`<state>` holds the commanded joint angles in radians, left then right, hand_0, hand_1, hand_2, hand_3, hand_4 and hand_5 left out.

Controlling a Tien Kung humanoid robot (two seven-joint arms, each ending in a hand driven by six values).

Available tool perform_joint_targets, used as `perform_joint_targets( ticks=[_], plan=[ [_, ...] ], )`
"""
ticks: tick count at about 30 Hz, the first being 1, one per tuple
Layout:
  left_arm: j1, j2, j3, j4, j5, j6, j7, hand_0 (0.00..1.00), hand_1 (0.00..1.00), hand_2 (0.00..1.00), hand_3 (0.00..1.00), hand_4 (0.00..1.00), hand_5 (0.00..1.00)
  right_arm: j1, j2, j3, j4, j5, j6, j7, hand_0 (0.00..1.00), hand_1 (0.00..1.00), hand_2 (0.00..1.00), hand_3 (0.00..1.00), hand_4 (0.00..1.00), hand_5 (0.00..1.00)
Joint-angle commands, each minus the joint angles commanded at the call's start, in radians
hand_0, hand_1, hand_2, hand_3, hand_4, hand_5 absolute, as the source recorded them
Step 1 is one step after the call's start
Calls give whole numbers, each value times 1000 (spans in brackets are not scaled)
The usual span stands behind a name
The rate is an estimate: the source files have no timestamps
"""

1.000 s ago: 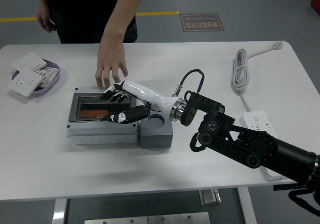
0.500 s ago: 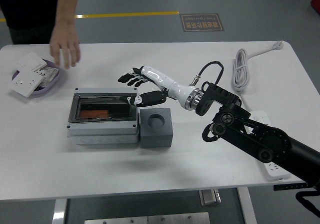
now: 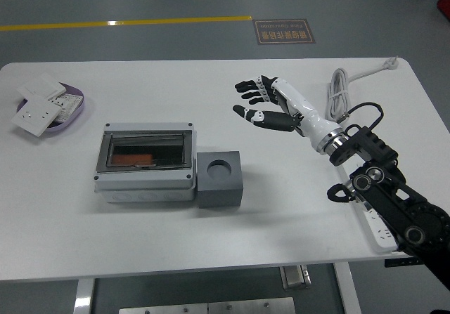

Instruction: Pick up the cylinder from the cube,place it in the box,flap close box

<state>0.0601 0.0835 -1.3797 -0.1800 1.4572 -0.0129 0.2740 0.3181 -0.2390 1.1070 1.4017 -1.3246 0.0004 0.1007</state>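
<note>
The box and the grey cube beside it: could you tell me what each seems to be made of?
The box looks like light grey moulded plastic, matte, with a dark-framed, tinted see-through lid that shows glare and something orange inside. The cube looks like darker grey plastic or foam, dull and without shine, with a round hole in its top; which of the two is unclear.

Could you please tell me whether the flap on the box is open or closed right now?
Closed. The clear flap lies flat in the box's frame, an orange object visible through it. The right hand is off to the side, fingers spread.

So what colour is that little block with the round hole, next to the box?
The cube is dark grey, seen in the head view, the only one.
</note>
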Motion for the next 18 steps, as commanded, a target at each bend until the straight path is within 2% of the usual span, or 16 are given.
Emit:
perform_joint_targets(
  ticks=[5, 6, 8, 11, 12, 18],
  plan=[
    [0, 4, 8, 0, -6, 1, -3, 599, 571, 579, 567, 589, 164, -109, 7, 118, -18, 66, -28, 94, 678, 711, 735, 687, 787, 287],
    [-1, 4, 9, 0, -7, 1, -4, 600, 571, 578, 567, 589, 165, -133, 9, 144, -24, 81, -32, 115, 731, 708, 725, 691, 785, 273],
    [-3, 5, 10, 0, -8, 1, -5, 600, 571, 578, 567, 589, 165, -163, 14, 182, -30, 95, -36, 137, 731, 708, 725, 691, 785, 273],
    [-4, 6, 12, 0, -7, 1, -5, 600, 571, 578, 567, 589, 165, -186, 24, 235, -35, 101, -41, 162, 731, 708, 725, 691, 785, 273],
    [-4, 7, 12, 0, -6, 0, -5, 601, 572, 579, 568, 591, 165, -191, 26, 251, -36, 102, -43, 169, 748, 694, 695, 681, 795, 250],
    [-3, 16, 4, 0, 6, 0, -5, 602, 572, 579, 568, 592, 167, -206, 21, 296, -43, 101, -51, 192, 765, 691, 673, 669, 817, 242]
  ],
)
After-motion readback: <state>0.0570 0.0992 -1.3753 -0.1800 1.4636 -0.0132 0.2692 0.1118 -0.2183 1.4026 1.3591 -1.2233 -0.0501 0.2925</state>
